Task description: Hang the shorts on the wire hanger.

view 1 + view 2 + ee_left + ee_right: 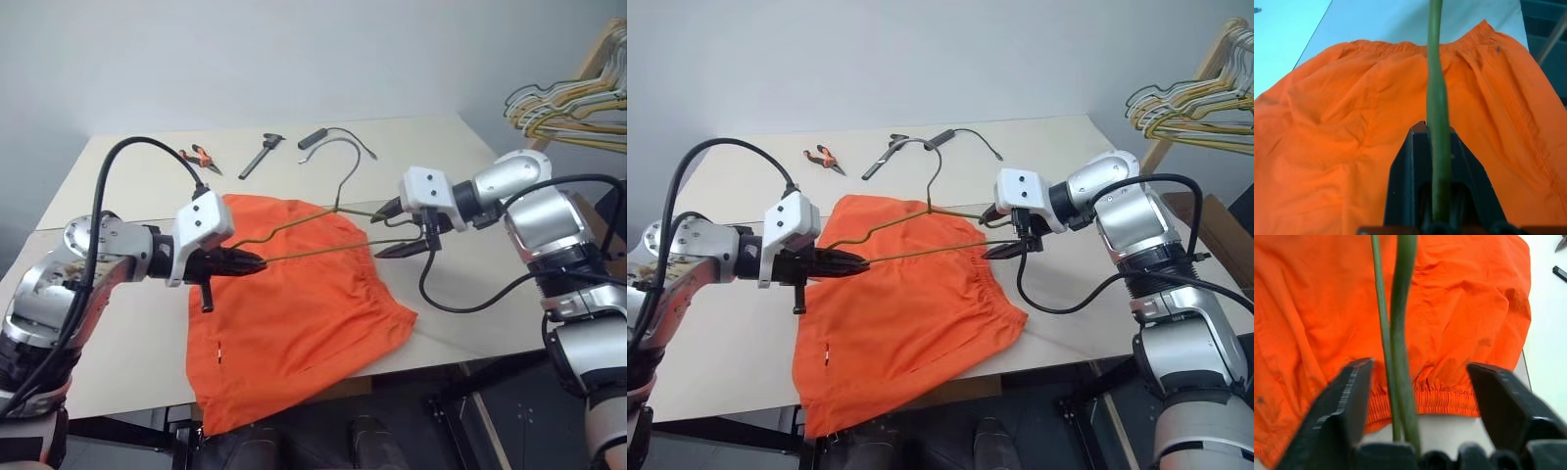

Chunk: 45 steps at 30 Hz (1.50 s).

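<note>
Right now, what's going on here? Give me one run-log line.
left gripper: shut on wire hanger | right gripper: open around hanger's other end | shorts: flat on table, not hung

Bare table (470,284) right of shorts (294,313)

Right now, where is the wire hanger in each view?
Left eye: wire hanger mid-frame, above the shorts.
Right eye: centre, hook toward the table's far edge.
Left wrist: vertical wire clamped in the left pincer.
Right wrist: two wires between open fingers.
Shared landmark: shorts.
</note>
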Available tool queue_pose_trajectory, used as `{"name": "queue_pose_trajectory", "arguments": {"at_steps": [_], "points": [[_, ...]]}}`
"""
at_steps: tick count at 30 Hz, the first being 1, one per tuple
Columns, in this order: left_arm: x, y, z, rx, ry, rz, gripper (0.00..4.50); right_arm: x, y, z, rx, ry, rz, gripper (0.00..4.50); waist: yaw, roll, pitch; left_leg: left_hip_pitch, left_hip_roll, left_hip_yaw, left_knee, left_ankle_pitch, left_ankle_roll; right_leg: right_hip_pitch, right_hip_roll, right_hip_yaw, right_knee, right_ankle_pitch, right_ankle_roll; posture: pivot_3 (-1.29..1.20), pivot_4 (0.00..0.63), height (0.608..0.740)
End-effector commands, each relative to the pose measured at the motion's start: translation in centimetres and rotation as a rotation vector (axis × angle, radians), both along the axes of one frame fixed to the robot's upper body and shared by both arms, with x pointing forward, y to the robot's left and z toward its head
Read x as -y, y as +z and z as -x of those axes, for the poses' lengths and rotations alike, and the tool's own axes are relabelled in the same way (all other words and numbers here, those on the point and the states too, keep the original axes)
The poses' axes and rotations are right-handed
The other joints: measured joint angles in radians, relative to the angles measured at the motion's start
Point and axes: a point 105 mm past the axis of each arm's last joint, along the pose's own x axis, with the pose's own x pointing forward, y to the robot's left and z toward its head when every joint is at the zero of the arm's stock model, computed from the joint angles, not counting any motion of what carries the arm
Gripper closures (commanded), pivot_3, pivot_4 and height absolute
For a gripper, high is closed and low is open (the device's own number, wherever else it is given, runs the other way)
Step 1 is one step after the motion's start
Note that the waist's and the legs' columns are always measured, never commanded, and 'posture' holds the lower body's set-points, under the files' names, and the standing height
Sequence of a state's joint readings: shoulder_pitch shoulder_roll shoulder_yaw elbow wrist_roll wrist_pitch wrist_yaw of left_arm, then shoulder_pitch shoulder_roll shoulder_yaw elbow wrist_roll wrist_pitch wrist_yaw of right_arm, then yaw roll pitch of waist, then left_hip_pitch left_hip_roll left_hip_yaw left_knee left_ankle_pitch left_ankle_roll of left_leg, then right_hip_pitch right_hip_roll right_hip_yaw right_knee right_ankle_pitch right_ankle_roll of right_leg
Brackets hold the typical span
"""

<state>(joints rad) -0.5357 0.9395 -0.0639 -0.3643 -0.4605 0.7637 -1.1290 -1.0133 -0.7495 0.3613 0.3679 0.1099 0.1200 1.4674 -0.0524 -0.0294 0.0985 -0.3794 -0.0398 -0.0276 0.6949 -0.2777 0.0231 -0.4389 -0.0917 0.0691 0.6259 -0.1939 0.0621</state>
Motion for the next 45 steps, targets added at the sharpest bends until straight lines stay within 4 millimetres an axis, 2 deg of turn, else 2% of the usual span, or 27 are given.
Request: {"name": "queue_pose_trajectory", "arguments": {"at_steps": [1,7,13,17,20,24,27,30,35,40,45], "points": [[0.1,0.7,-0.2,0.043,-0.024,-0.023,4.5,-0.2,1.6,0.4,0.04,0.047,0.025,2.43,-0.006,0.0,0.0,0.0,0.0,0.0,0.0,0.0,0.0,0.0,0.0,0.0,0.0,0.0,0.0,-0.04,0.036,0.74],[0.2,0.3,-0.5,0.049,-0.031,-0.037,4.5,-0.1,1.6,0.9,0.049,0.08,0.093,4.47,-0.023,0.0,0.0,0.0,0.0,0.0,0.0,0.0,0.0,0.0,0.0,0.0,0.001,0.0,0.0,-0.05,0.036,0.74],[0.1,0.2,-0.5,0.079,-0.08,-0.046,4.5,0.2,1.3,1.5,0.041,0.094,0.11,4.47,-0.025,0.0,0.0,0.0,0.0,0.0,0.001,0.0,0.0,0.0,0.0,0.0,0.001,0.0,0.0,-0.06,0.036,0.74],[-0.3,0.6,-0.8,0.102,-0.112,-0.001,3.42,0.6,1.2,2.5,0.0,0.078,0.074,4.5,-0.021,0.0,0.0,0.0,0.0,0.0,0.001,0.0,0.0,0.0,0.0,0.0,0.001,0.0,0.0,-0.06,0.038,0.74],[-1.7,1.2,-2.2,0.15,-0.063,0.036,2.43,2.3,0.3,3.4,-0.079,-0.014,0.035,4.5,-0.013,0.0,0.0,-0.001,0.0,0.0,0.001,0.0,0.001,0.0,-0.001,0.0,0.001,0.0,0.0,-0.06,0.041,0.74],[-3.7,2.2,-3.2,0.18,0.002,0.076,1.06,5.7,-1.4,4.6,-0.213,-0.232,-0.01,4.5,-0.009,0.0,0.0,-0.002,0.0,0.0,0.002,-0.001,0.002,0.0,-0.001,-0.001,0.001,0.0,0.0,-0.06,0.049,0.74],[-3.7,3.0,-2.3,0.17,-0.034,0.132,0.02,8.6,-2.7,5.4,-0.322,-0.436,-0.05,4.5,-0.008,0.0,0.0,-0.002,0.0,0.0,0.002,-0.002,0.003,0.0,-0.001,-0.001,0.001,0.0,0.0,-0.06,0.052,0.74],[-2.8,3.6,-1.0,0.18,-0.091,0.204,0.02,11.5,-4.1,6.4,-0.441,-0.66,-0.109,4.5,-0.009,0.0,0.0,-0.002,0.001,0.0,0.002,-0.002,0.003,0.0,-0.001,-0.001,0.001,0.0,0.0,-0.06,0.062,0.74],[-1.4,3.6,0.7,0.183,-0.157,0.285,0.02,14.1,-6.7,8.2,-0.676,-0.979,-0.235,4.5,-0.013,0.0,0.0,0.001,0.002,0.002,0.003,-0.002,0.004,0.002,-0.001,0.0,0.0,0.0,0.0,-0.07,0.069,0.74],[-0.8,3.2,1.5,0.169,-0.191,0.291,0.02,14.5,-8.7,8.4,-0.79,-1.092,-0.29,4.5,-0.02,0.0,0.0,0.012,0.002,0.003,0.001,-0.003,0.005,0.014,0.0,0.0,-0.003,0.0,0.0,-0.07,0.07,0.74],[-0.8,3.5,1.5,0.176,-0.193,0.292,0.02,13.4,-9.7,8.5,-0.853,-1.057,-0.278,4.5,-0.018,0.0,0.0,0.013,0.002,0.003,0.001,-0.003,0.006,0.017,0.0,0.001,-0.005,-0.001,0.002,-0.05,0.071,0.74]]}}
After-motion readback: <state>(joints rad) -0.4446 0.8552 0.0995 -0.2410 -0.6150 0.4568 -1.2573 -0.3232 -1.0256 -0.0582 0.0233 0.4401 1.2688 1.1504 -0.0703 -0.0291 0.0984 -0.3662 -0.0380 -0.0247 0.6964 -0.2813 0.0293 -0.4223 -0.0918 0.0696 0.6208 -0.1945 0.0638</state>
